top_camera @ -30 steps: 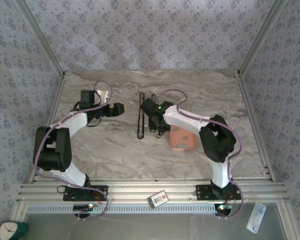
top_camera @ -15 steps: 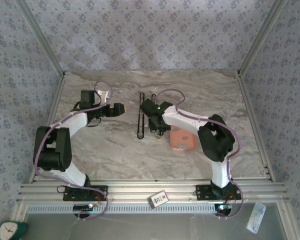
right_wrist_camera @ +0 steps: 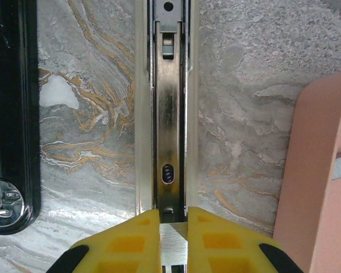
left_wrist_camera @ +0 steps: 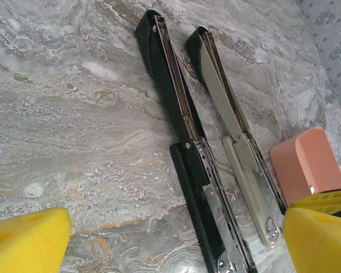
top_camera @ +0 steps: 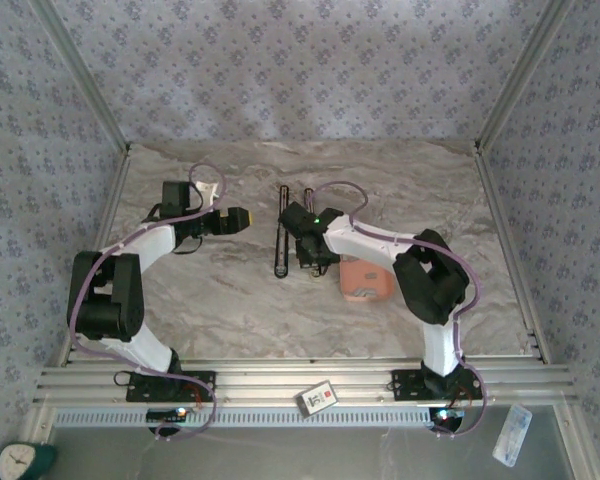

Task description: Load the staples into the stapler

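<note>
A staple strip [right_wrist_camera: 173, 244] is clamped in the narrowly parted right pincer [right_wrist_camera: 173, 219] at the stapler [right_wrist_camera: 170, 114]. The left pincer [left_wrist_camera: 173, 239] is spread wide.

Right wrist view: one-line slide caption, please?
Right gripper pinches a staple strip, lined up with the open stapler magazine.

left stapler [left_wrist_camera: 187, 153], right stapler [left_wrist_camera: 224, 111], box [left_wrist_camera: 307, 162] farther right

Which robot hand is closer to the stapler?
Right. The right gripper hangs directly over the open stapler, pinching a staple strip. The left gripper sits open off to its left, apart from it.
</note>
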Tool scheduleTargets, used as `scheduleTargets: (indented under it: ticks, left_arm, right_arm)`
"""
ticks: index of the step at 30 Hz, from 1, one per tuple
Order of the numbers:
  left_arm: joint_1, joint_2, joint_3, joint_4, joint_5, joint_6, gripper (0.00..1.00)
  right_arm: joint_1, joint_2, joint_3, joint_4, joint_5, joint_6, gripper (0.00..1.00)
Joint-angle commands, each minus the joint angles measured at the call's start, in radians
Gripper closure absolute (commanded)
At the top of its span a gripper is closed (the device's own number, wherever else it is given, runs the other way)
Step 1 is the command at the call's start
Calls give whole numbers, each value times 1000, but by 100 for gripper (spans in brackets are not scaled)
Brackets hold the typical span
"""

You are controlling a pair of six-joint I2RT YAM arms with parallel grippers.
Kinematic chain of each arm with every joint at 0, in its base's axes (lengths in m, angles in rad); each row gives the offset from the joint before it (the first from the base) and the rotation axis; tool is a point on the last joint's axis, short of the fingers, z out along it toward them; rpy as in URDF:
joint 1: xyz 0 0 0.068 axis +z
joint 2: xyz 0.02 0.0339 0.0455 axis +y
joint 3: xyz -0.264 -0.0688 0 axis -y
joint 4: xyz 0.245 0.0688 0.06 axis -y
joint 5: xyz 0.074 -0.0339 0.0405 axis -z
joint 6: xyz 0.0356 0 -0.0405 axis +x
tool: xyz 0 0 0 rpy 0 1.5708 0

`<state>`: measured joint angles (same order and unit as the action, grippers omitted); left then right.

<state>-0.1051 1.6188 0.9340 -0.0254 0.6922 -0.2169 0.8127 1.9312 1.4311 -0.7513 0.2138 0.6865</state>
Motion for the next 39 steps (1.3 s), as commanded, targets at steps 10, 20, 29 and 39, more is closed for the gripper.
scheduleTargets:
  ticks: [10, 20, 29, 39]
  left_arm:
    - [-10, 3, 28, -8, 32, 21, 4]
    - [-11, 3, 29, -10, 32, 22, 4]
    - [-12, 4, 30, -10, 34, 21, 4]
    - [-11, 9, 34, -10, 35, 17, 4]
  right_arm:
    - [23, -69, -4, -19, 23, 8, 85]
    - [23, -41, -22, -9, 0, 22, 86]
    - [24, -36, -32, 7, -17, 27, 86]
    - [24, -22, -38, 7, -26, 28, 86]
